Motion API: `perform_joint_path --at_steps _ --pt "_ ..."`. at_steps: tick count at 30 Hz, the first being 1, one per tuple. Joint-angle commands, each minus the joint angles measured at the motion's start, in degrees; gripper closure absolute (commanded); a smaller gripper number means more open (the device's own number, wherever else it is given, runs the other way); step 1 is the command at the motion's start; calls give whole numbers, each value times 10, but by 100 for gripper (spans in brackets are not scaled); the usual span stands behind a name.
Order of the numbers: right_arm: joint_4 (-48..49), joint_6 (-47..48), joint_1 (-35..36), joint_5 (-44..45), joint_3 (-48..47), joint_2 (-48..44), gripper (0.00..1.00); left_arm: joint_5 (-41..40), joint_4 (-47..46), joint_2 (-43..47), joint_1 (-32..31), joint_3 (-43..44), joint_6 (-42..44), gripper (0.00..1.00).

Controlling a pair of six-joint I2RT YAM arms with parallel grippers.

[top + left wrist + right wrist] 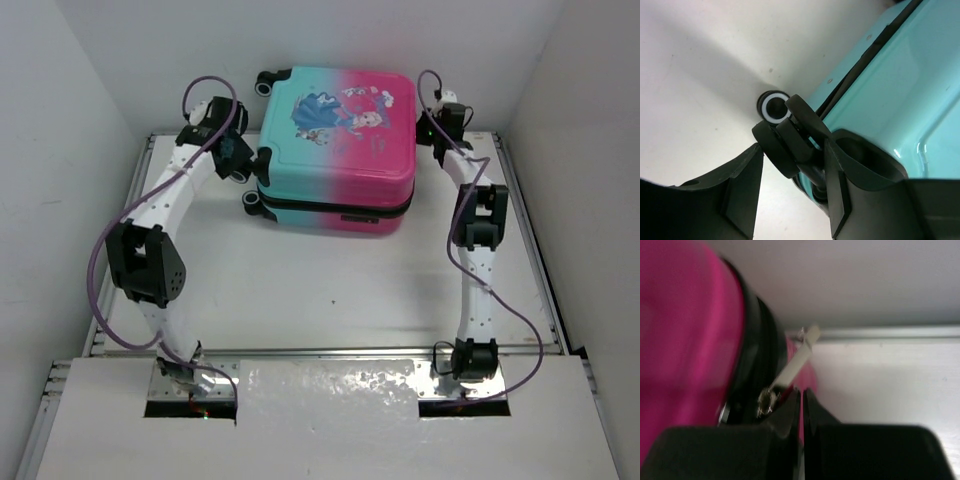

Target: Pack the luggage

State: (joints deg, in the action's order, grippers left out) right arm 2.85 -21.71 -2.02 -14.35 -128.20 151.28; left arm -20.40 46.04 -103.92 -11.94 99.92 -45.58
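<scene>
Here, luggage [335, 150] between hands, left hand [792, 187] straddling its wheel [785, 142]

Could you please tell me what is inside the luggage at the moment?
Nothing inside can be seen: the luggage lies closed on the table, shells together along the dark zipper seam. Only its printed top shell and black wheels show; any contents are covered.

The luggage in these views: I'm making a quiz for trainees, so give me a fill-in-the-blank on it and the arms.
1. The luggage lies flat with its lid ____.
2. Its shell fades from teal to ____.
3. The left gripper has its jaws around a black ____ of the case.
4. The right gripper jaws are ____, beside a zipper pull.

Missing words: closed; pink; wheel; shut
</scene>
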Motion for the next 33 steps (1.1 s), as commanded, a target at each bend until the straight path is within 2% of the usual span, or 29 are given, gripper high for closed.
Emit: perform_joint_path --at_steps 1,3,4,5,6,7,8,9,10,11,13,14,16,19,21,23,25,28,29,30,31,33 --pt "-15 -4 43 -191 79 -11 100 47 -163 -101 23 77 173 100" --pt "39 35 96 -145 222 -89 100 81 -102 -171 24 191 196 100" --pt "51 65 113 -121 333 -156 100 91 -77 -198 25 237 215 100" --pt "68 66 147 -107 370 -179 100 99 -56 -250 25 321 222 100" --pt "79 56 161 -88 405 -199 100 105 -15 -271 27 357 226 100" --pt "107 12 183 -82 482 -236 100 98 -3 -291 27 390 227 100" --pt "176 -9 193 -74 521 -255 100 92 -3 -285 29 378 226 100" --pt "198 -29 204 -61 585 -270 100 87 -35 -273 31 353 226 100" --pt "219 -52 215 -61 611 -283 100 82 -56 -255 32 320 223 94" --pt "246 -63 241 -49 634 -308 100 73 -69 -222 36 273 219 67" --pt "275 -100 284 -4 709 -334 100 34 -74 -193 40 260 212 34" --pt "302 -117 296 13 729 -353 100 21 -69 -186 45 266 211 1" --pt "330 -166 315 64 784 -368 100 -24 -47 -159 48 275 193 0" --pt "433 -245 335 112 854 -385 100 -109 -28 -91 52 254 150 0" --pt "439 -256 347 128 864 -390 100 -172 -31 -20 53 220 112 0" --pt "420 -246 366 127 837 -379 100 -190 -40 33 52 157 90 0" --pt "435 -246 377 97 823 -368 100 -178 -53 120 50 70 71 0" --pt "446 -256 381 95 823 -370 100 -74 -120 247 36 -83 100 0" --pt "451 -257 380 92 835 -375 100 -10 -172 277 19 -125 116 0" --pt "455 -250 372 87 838 -382 100 1 -192 323 -5 -193 149 0" --pt "456 -244 367 82 840 -387 100 -34 -201 338 -78 -216 156 0" --pt "462 -219 348 58 844 -397 100 -65 -192 356 -186 -262 148 0"
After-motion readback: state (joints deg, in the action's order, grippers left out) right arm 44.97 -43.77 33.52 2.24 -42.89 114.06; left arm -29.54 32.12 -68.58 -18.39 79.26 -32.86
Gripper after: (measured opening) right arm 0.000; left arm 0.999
